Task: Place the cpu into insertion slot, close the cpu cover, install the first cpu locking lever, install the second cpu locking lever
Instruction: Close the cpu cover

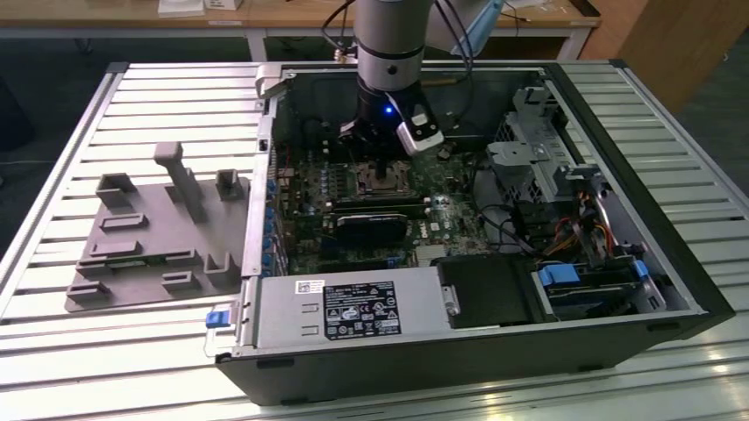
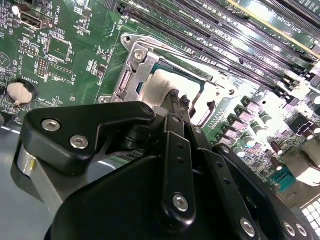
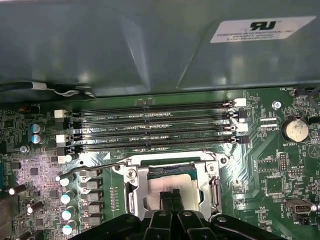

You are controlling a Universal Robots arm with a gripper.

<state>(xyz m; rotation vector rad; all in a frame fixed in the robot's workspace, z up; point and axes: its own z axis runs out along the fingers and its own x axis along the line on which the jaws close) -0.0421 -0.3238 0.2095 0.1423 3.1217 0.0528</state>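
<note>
The claw (image 2: pixel 178 98) is nearest in both wrist views: its two black fingers are drawn together w/ only a thin slit between the tips, and they hold nothing. The tips stand just above the cpu (image 3: pixel 189 186), approx. over its middle; if they touch the metal top I cannot tell. The cpu lies flat inside the insertion slot (image 1: pixel 372 181), silver-grey top up. The cpu cover (image 3: pixel 135 190) is down around it, so the chip shows through the frame's square window. A thin wire lever (image 3: pixel 105 166) runs along one side of the cover; hooked or not, I cannot tell. Beyond the slot, on the green motherboard (image 3: pixel 260 165), lie four long black RAM slots (image 3: pixel 150 125) in parallel, w/ a round coin battery (image 3: pixel 295 129) near their end, then the grey wall of the PC case (image 3: pixel 125 45). In the exterior view the arm (image 1: pixel 388 44) comes straight down into the open case, which lies on a slatted metal desk (image 1: pixel 94 351). A black card (image 1: pixel 374 226) sits just beside the slot, and the grey PSU box (image 1: pixel 351 307) is farther from the claw. On the exterior view's left, right beside the case, a grey fixture (image 1: pixel 146 232) w/ several holders rests on the desk.
</note>
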